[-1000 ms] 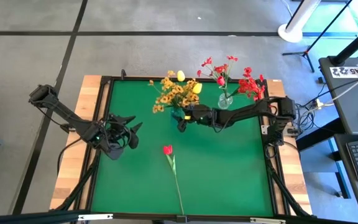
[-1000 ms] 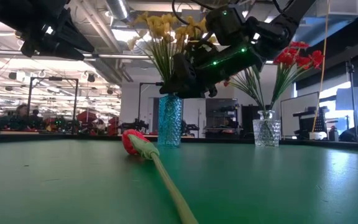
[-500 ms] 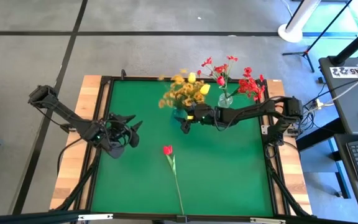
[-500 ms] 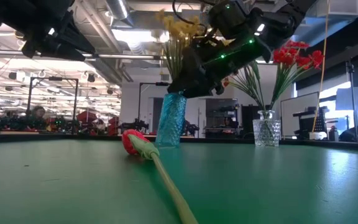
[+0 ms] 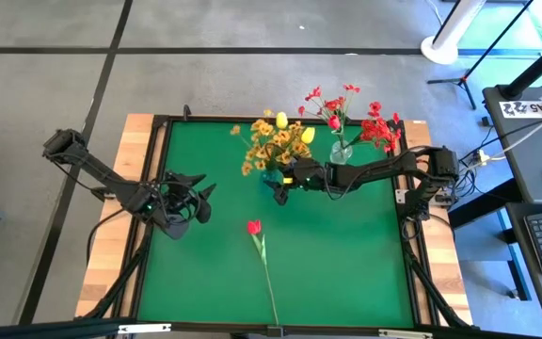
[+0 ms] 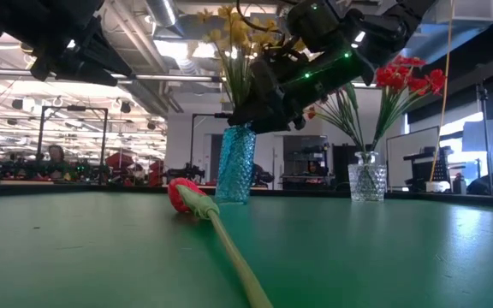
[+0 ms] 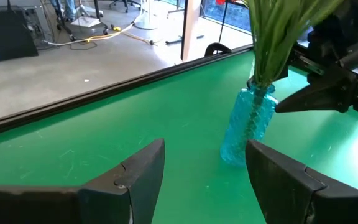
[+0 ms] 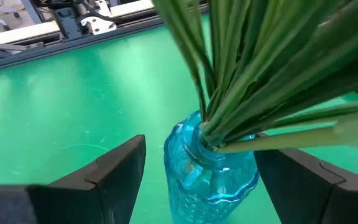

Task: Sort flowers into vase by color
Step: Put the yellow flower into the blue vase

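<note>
— Green table (image 5: pixel 346 273): the blue vase (image 6: pixel 234 165) is seen tipped half a second back, now nearly upright between the wide-open right gripper (image 8: pixel 197 171) fingers.

— Left gripper (image 5: pixel 194 202) is parked wide (idle); one red tulip (image 5: pixel 253 227) lies unsorted, near the right gripper.

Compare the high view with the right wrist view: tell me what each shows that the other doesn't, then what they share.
Only the high view shows the red tulip lying alone on the green table, the clear vase of red flowers, the yellow blossoms, and the left gripper waiting open at the table's left. Only the right wrist view shows the blue vase's neck packed with green stems, between the right gripper's open fingers. Both show the blue vase, the green table and the right gripper.
</note>
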You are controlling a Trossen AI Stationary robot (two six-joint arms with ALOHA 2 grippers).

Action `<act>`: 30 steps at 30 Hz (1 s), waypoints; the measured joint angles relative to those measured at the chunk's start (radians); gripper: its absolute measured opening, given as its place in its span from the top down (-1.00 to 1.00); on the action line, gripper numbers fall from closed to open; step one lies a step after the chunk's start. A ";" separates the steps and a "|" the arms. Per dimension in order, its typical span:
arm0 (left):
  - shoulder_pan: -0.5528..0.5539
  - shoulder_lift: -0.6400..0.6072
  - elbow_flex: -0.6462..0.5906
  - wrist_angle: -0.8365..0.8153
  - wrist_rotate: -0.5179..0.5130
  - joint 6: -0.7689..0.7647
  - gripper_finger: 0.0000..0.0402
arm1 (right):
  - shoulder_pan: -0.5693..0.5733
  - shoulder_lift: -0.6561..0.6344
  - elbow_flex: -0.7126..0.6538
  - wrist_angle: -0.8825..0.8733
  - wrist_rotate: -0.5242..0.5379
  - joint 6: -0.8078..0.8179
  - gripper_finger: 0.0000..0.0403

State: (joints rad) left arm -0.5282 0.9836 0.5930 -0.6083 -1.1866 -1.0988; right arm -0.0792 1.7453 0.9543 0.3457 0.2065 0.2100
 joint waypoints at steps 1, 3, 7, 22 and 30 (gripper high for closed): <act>0.000 0.000 0.000 0.000 0.000 0.000 -0.09 | 0.002 0.000 0.000 0.002 -0.001 -0.004 -0.47; 0.000 0.000 0.000 0.000 -0.001 0.000 -0.09 | 0.011 0.000 0.000 0.005 -0.008 -0.011 -0.47; 0.000 0.000 0.000 0.000 -0.003 0.000 -0.09 | 0.023 0.000 0.000 0.008 -0.008 -0.024 -0.47; 0.000 0.000 0.000 0.005 -0.001 -0.001 -0.09 | 0.023 0.001 0.005 -0.051 0.010 -0.059 -0.47; 0.000 0.000 0.000 0.004 0.000 0.000 -0.09 | 0.023 0.002 0.088 -0.198 0.037 -0.084 -0.47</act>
State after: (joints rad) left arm -0.5282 0.9836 0.5930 -0.6039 -1.1870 -1.0985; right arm -0.0563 1.7470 1.0418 0.1476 0.2432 0.1263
